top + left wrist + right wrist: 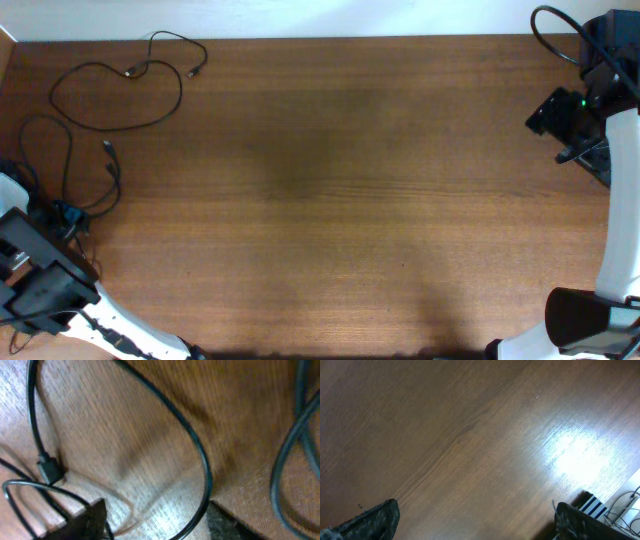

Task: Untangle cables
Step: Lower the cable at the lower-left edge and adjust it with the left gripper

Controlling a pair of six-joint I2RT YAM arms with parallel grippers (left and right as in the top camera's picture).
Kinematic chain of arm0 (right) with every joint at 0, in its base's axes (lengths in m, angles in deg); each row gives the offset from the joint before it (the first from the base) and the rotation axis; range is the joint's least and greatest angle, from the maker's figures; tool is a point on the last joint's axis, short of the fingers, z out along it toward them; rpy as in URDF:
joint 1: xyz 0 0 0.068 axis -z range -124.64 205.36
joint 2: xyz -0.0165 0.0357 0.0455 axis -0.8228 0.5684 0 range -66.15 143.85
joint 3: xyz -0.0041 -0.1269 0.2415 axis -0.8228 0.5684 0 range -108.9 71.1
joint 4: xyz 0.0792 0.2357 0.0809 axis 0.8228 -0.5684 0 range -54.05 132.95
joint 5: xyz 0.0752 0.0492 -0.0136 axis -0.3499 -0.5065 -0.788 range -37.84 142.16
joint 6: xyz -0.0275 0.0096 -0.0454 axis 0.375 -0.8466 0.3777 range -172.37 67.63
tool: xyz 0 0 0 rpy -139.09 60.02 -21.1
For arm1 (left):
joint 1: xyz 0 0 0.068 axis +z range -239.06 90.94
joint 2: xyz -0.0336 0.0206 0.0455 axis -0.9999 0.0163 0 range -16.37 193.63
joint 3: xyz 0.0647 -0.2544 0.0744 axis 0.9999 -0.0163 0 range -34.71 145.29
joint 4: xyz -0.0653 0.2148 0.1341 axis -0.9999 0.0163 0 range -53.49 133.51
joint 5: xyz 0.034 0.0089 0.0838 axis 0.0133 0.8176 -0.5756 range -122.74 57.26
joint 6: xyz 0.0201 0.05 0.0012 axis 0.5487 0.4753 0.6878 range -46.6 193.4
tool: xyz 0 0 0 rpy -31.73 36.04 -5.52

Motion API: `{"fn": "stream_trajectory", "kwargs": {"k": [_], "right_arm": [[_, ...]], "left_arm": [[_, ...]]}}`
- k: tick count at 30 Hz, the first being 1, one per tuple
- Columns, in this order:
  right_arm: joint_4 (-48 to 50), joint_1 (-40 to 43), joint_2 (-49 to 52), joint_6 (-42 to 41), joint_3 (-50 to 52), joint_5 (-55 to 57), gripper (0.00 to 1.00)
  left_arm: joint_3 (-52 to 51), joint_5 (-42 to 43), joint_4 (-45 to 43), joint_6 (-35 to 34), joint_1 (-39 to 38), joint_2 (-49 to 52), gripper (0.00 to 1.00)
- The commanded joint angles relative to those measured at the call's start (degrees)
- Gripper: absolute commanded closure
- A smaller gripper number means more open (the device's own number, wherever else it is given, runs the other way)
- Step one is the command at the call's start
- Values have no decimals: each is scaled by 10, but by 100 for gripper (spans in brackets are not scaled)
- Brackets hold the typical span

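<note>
Only close-up, cables (206, 472) with plug (48, 469) near left fingers (87, 520), gap unclear; right fingers (375, 520) wide.

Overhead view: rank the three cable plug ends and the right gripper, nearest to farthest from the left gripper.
From the left gripper, at the table's left edge:
1. lower plug, just beyond it, on the left side.
2. middle plug, near the far edge, inside the upper loop.
3. rightmost plug, along the same far edge, further right.
4. right gripper, across the table on the right side.
</note>
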Motion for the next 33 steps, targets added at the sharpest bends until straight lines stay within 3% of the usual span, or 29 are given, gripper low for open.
{"fn": "stream_trajectory", "kwargs": {"k": [1, 3, 5, 6, 15, 25, 26, 28, 29, 31, 33], "right_arm": [[-1, 2, 1, -2, 0, 1, 2], [-1, 2, 1, -2, 0, 1, 1], [-1, 2, 1, -2, 0, 1, 2], [-1, 2, 1, -2, 0, 1, 2], [-1, 2, 1, -2, 0, 1, 2], [-1, 2, 1, -2, 0, 1, 2], [-1, 2, 1, -2, 0, 1, 2], [-1, 2, 1, -2, 0, 1, 2], [-1, 2, 1, -2, 0, 1, 2], [-1, 2, 1, -2, 0, 1, 2], [-1, 2, 1, -2, 0, 1, 2]], "left_arm": [[-5, 37, -17, 5, 2, 10, 57], [-5, 73, -40, 46, 2, 10, 72], [-5, 74, -58, 49, 2, 10, 95], [-5, 75, -67, 49, 2, 10, 100], [28, 138, -127, 54, 2, 10, 100], [54, 68, -35, 52, 3, 10, 98], [54, 62, -25, 41, 3, 10, 90], [54, 63, -13, 28, 6, 10, 21], [54, 63, -13, 35, 6, 10, 1], [67, 61, -3, 81, 6, 9, 1], [124, 61, 33, 81, 6, 5, 1]]}}
